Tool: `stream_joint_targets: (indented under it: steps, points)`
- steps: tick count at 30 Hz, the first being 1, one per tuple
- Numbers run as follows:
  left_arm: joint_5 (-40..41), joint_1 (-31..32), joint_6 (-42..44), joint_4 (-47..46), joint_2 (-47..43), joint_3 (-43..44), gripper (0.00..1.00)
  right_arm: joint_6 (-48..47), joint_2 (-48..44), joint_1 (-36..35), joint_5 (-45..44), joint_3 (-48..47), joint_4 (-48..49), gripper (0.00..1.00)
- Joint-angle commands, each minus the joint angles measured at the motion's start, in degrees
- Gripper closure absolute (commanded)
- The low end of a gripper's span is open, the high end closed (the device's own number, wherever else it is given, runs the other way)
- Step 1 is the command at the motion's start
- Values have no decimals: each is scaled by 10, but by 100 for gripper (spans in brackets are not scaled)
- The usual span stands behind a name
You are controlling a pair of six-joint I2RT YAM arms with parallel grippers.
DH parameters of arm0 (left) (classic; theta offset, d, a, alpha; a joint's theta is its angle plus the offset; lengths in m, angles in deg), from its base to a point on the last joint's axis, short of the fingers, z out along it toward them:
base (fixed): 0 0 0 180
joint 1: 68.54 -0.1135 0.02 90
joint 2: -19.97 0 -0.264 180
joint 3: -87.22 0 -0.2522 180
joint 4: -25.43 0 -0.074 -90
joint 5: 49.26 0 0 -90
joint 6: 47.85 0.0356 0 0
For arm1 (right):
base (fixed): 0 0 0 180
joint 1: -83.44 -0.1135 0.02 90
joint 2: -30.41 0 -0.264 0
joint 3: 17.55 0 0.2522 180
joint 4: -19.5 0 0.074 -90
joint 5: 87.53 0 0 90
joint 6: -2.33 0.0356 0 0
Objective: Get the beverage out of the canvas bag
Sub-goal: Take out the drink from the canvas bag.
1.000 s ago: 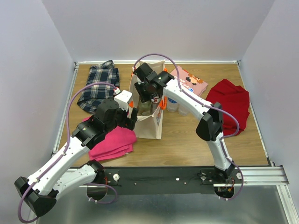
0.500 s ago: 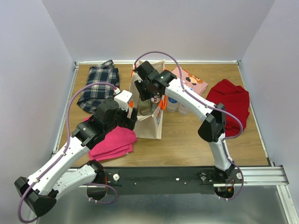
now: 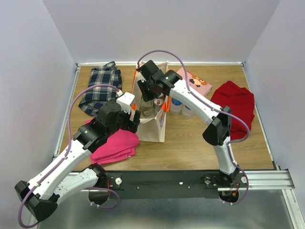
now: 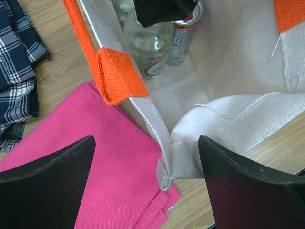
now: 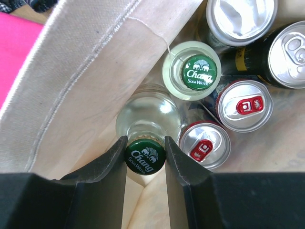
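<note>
Green is the cap clenched between my right fingers, at the lower middle of the right wrist view. It tops a glass bottle that is being lifted, still inside the canvas bag, close against the cloth wall on the left of that view. So the beverage is gripped but not yet out. I judge the cap is the place to hold because it is narrow and stands above the crowd.

A second bottle with the same cap sits just beside mine, up and to the right. Two red-tabbed cans lie at the right and a black can further up. Packed this tight, a straight pull upward looks safest, so the glass does not knock its neighbours.

My left fingers are spread wide and grasp nothing. In the left wrist view they straddle the bag's near corner. One hangs at the lower left over the pink cloth, the other at the lower right past the end wall. I read that as a guard, ready to steady the bag if it tips or rises with the bottle. An orange handle hangs down the wall at the upper left, clear of the mouth.
</note>
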Motion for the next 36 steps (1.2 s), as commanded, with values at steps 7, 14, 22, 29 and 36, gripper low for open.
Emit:
stream_joint_targets:
  steps: [7,14,22,29,36]
  points:
    - [25,0,-3,15,-14,21,1,24,-92,-7,48,-58,38,99]
    - [44,0,-9,24,3,42,1,24,-118,-8,43,-51,30,99]
    - [78,0,-17,15,-4,58,1,22,-147,-7,28,-40,27,99]
    - [93,0,-18,10,-7,70,1,23,-168,-7,20,-44,26,99]
    - [95,0,-17,8,-1,80,1,23,-194,-7,15,-51,35,99]
